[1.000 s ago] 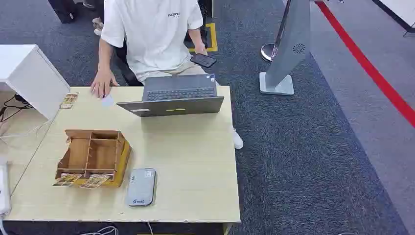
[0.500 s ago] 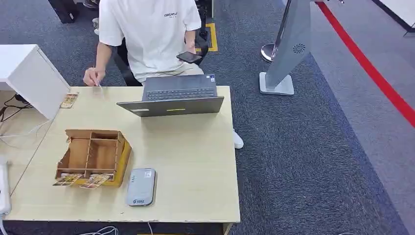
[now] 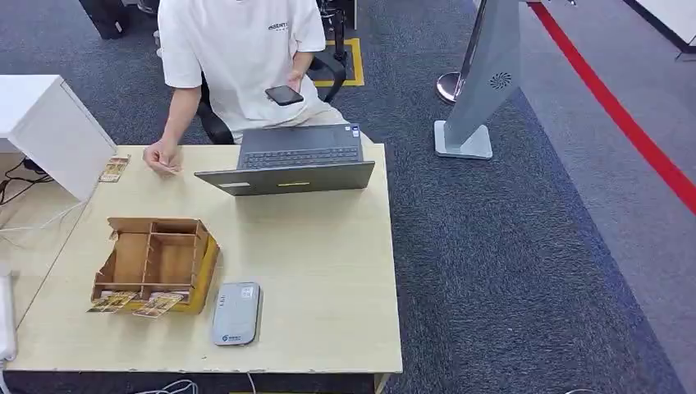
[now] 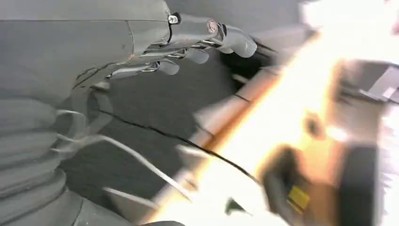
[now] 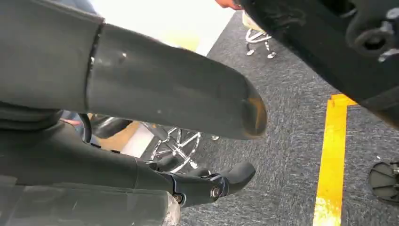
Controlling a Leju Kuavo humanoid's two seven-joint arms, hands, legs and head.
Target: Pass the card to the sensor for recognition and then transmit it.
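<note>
on the pale wooden table (image 3: 328,271) a grey sensor (image 3: 236,313) lies flat near the front edge, just beside a wooden box (image 3: 156,261) with cards (image 3: 135,303) along its front. another card (image 3: 115,168) lies by the far left edge, near the seated person's hand (image 3: 162,156). the left hand (image 4: 188,44) holds nothing, fingers loosely apart. the right hand (image 5: 207,181) also holds nothing, fingers extended.

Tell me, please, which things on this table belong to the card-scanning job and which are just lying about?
Job:
cards at the front of the wooden box
grey sensor

Lying about:
laptop
card by the white cabinet
</note>
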